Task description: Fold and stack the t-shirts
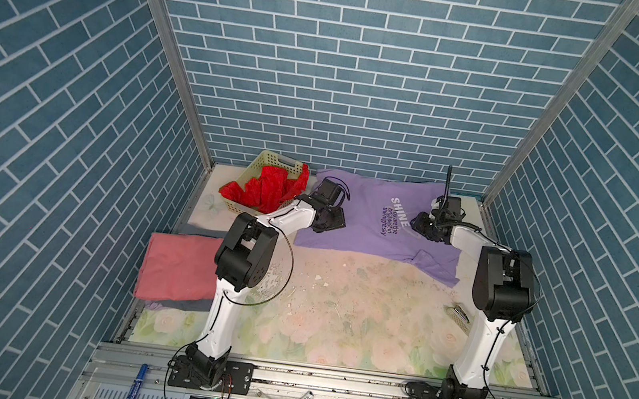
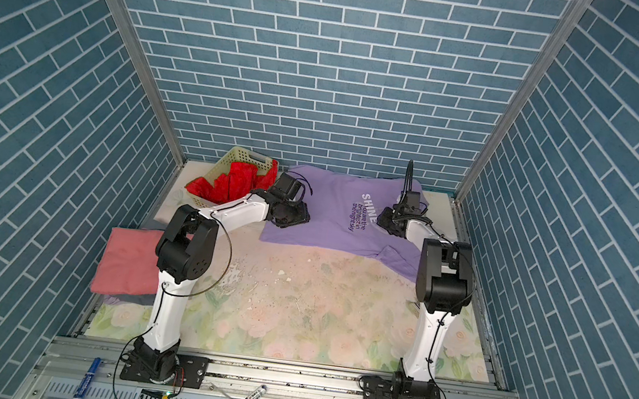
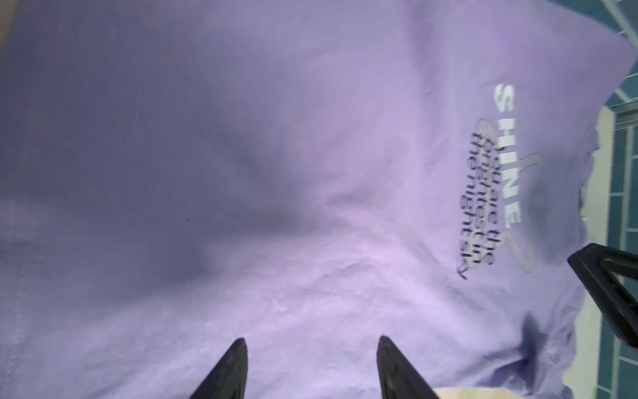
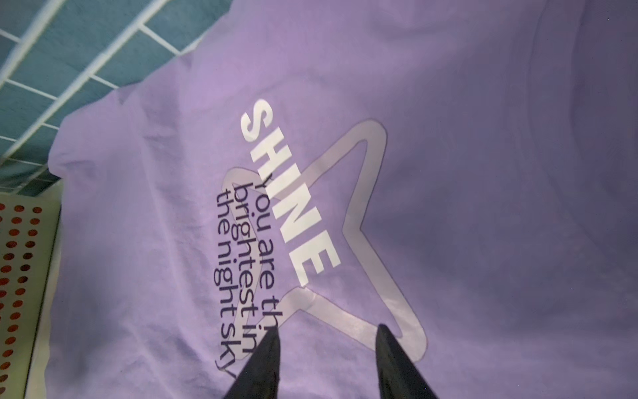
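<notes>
Because the lilac-purple t-shirt [image 1: 355, 234] is thin, limp cloth, I judge it light and floppy: it drapes from any pinch, wrinkles easily and slides over the counter [image 1: 357, 310] rather than holding a shape. It lies spread flat at the far side of the counter, chest print [image 4: 293, 193] up, just beside the pale yellow basket [image 1: 268, 158]. Its near sleeve [image 1: 436, 268] is splayed toward the right arm.

The left claw [image 3: 310, 345] hangs low over the plain hem-side cloth. Its jaws stand partly apart with nothing between them. The right claw [image 4: 326, 331] is over the lower end of the print, likewise partly open and empty. Whether either tip touches the cloth I cannot tell.

A pinch in the middle of the panel would likely lift only the top layer and bunch it. Better holds look to be the edges: the hem corners for the left claw, the shoulder and sleeve seams for the right. There both layers can be caught together and the fold carried evenly. The printed patch may be a little stiffer and resist a crease.

A red tee [image 1: 268, 189] is heaped in the basket. A folded salmon-pink tee [image 1: 179, 266] lies on a grey tee [image 1: 186, 304] at the near left.
</notes>
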{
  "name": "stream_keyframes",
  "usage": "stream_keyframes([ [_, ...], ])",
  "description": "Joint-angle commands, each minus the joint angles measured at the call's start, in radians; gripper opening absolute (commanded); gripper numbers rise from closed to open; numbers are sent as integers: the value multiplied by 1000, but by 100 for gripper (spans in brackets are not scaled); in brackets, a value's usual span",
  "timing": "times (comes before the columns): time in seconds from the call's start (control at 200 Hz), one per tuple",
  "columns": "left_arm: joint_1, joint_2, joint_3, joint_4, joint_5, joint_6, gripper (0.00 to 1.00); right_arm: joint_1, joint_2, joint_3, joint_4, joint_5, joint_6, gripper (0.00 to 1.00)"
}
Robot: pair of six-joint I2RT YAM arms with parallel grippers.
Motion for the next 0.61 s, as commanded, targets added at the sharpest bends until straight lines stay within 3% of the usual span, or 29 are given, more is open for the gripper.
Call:
stream_keyframes([
  [0.0, 22, -13, -94, 9, -18, 2, 61, 15, -29, -52, -14, -43, -19, 44],
  [0.3, 41, -76, -297, -48, 4, 5, 61, 20, -131, -257, -156, -88, -88, 42],
  [0.6, 39, -268, -677, -33, 32, -101, 61, 27, -375, -579, -252, -72, -27, 42],
])
